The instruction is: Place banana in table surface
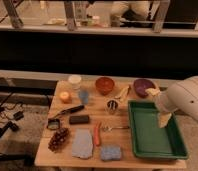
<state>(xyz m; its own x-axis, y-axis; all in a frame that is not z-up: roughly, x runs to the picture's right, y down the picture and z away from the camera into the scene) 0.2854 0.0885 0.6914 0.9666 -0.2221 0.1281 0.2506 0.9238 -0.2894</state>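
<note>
Nothing held: gripper [164, 120] wide over the green tray [147, 103]; we judge the banana [123, 92] already on the table surface [126, 141].

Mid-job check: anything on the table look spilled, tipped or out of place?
Nothing stands out. No spill shows on the table. The banana lies on the wood between the red bowl and the purple bowl; the hand hangs over the green tray, apart from the banana.
</note>
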